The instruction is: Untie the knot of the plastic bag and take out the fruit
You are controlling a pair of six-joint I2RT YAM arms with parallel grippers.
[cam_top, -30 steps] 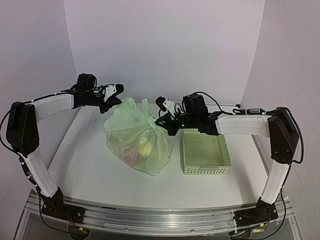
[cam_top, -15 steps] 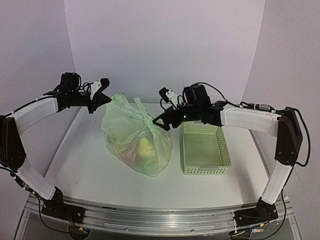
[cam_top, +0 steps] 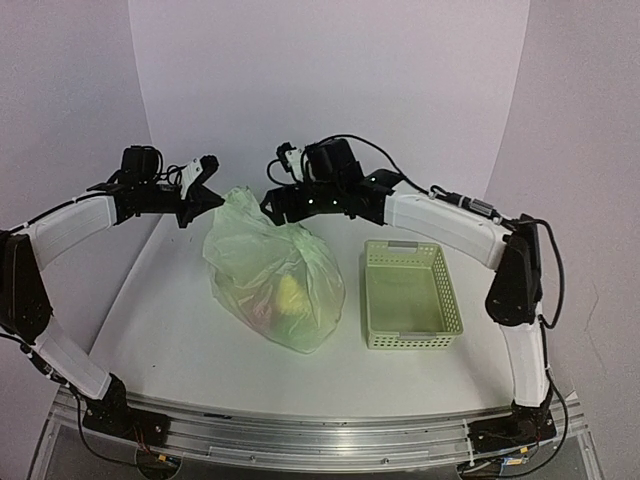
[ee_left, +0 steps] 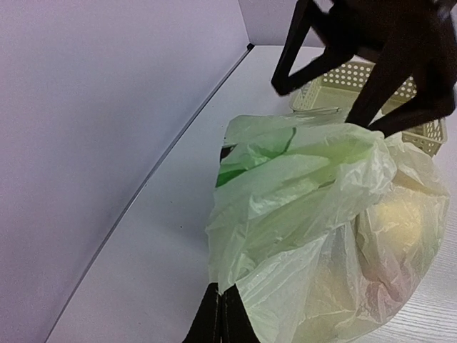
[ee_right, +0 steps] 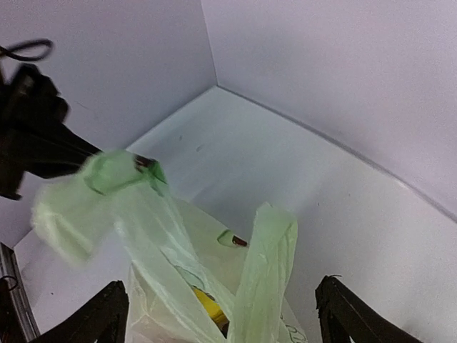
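Left hand (ee_left: pixel 218 320) is pinched tight on one handle (ee_right: pixel 107 171) of the plastic bag (cam_top: pixel 275 275), which sits mid-desk (cam_top: pixel 170 330), while the right hand (ee_right: pixel 221 293) hovers above, fingers spread wide. Untying looks done (handles stand separate) — the fruit (cam_top: pixel 290 296) is not yet out.

The white table (cam_top: pixel 170 330) I am bolted to carries two things. A thin pale green bag (cam_top: pixel 275 275) sits left of the middle, full and rounded, its bottom resting on the top. Just to its right, near but apart, a pale green lattice basket (cam_top: pixel 414 341) lies flat, open side up.
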